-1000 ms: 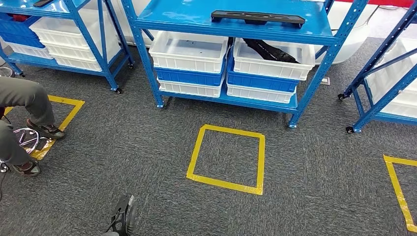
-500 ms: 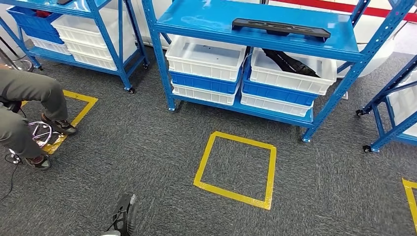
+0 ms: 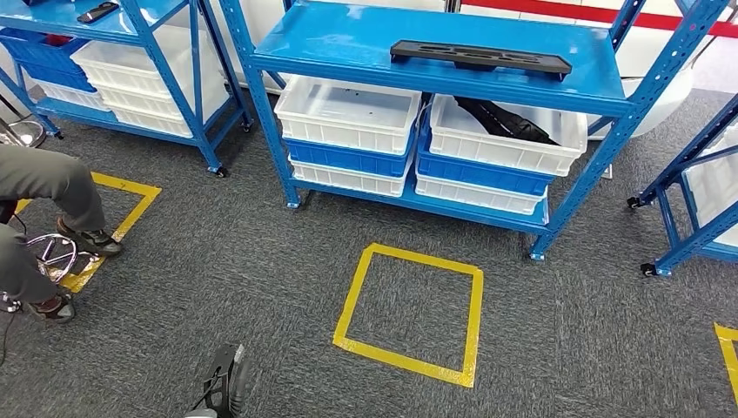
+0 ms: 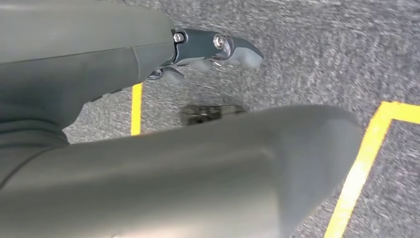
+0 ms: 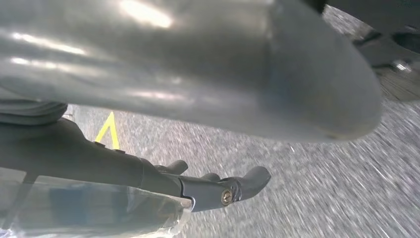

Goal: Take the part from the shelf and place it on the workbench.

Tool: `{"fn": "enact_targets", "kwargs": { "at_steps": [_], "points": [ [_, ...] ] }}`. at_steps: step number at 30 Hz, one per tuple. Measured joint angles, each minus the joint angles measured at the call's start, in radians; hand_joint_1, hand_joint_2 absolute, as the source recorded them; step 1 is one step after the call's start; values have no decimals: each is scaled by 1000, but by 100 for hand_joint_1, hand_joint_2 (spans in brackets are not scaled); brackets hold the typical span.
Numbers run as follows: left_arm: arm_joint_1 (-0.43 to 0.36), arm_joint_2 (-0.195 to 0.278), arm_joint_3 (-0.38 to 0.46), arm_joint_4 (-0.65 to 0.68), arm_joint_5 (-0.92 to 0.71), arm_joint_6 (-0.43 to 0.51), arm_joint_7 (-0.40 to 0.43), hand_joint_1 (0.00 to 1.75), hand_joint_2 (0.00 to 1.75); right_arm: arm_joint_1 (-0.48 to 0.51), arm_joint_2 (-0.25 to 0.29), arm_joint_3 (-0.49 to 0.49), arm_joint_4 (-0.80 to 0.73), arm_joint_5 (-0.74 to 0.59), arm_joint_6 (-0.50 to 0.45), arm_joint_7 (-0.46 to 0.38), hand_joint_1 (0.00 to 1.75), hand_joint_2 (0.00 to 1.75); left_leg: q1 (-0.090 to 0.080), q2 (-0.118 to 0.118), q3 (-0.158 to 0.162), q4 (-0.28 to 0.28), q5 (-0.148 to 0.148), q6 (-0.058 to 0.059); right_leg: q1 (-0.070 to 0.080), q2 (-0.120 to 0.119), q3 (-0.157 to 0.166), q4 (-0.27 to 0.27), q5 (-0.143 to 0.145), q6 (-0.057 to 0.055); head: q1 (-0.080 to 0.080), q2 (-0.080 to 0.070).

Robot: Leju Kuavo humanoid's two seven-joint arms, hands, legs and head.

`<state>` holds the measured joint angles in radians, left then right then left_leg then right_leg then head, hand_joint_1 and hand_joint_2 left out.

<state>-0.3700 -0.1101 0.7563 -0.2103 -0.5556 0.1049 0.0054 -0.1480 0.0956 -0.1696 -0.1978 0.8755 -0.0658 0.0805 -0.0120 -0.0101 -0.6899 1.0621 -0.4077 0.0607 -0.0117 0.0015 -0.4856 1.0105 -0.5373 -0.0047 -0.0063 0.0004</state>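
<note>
Carpet (image 3: 218,287) lies under me, and both my arms hang down at my sides, because I hold nothing yet. The part (image 3: 479,57), a long flat black piece, lies on the top board of the blue shelf (image 3: 435,65) at about 12 o'clock from me, near its front edge and a little toward 1 o'clock. I think it is put there in the open so that a hand can reach it from the front without going into a box.

Below it, white and blue bins (image 3: 348,131) stand stacked in two piles on the lower board, and the bin at 1 o'clock has another dark piece (image 3: 505,122) inside. Between me and the shelf a yellow tape square (image 3: 409,313) is on the floor, probably the mark where I must stand to reach. A person's legs (image 3: 43,200) are at 9 o'clock, beside a second tape square.

My left hand (image 4: 213,47) points down to the floor, with its fingers (image 4: 237,49) stretched out and nothing in them; I judge it is spread. My right hand (image 5: 218,191) hangs the same way, its fingers (image 5: 247,181) loose and a little bent, apart from each other, and they grip nothing. Both wrist views are blurred, so small details I cannot tell.

The workbench I cannot see from here. The picking is not yet begun.
</note>
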Motion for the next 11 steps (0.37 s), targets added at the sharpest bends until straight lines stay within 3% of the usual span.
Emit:
{"fn": "enact_targets", "kwargs": {
  "at_steps": [1, 2, 5, 7, 9, 11],
  "points": [
    [-1, 1, 0, 0, 0, 0, 0, 0, 0, -3, 2, 0, 0, 1, 0, 1, 0, 0, -8, -1, 13, -31, 23, 12, 0, 1, 9, -7, -6, 4, 0, 0],
    [-2, 2, 0, 0, 0, 0, 0, 0, 0, -4, 5, 0, 0, 3, 1, 1, 0, 0, -14, -3, 23, -49, 28, 19, 2, 1, 22, -9, -4, 12, 1, 0],
    [-4, 2, 1, 0, 0, 0, -2, 0, 0, -5, 5, 0, -1, 7, 2, 5, 0, 0, -13, -8, 73, -87, 19, 32, 4, -1, 41, 10, -2, 30, -1, 0],
    [-5, 2, 2, 0, 0, 0, -2, 0, 0, -7, 3, 0, -1, 8, 2, 7, 0, 0, -9, -9, 98, -94, 10, 40, 2, -1, -10, 99, -32, 26, 1, 0],
    [-4, 1, 3, 0, 1, 0, -3, 0, 0, -8, 2, 0, -1, 10, 2, 7, 0, 0, -10, -11, 111, -94, -6, 39, -1, 0, -96, 217, -79, 24, 3, 0],
    [0, 0, 3, 0, 1, 0, -3, 0, 0, -6, 0, 0, 0, 11, 2, 8, 0, 0, -9, -14, 123, -93, -19, 35, -5, 0, -145, 258, -106, 29, 3, 0]
  ]
}}
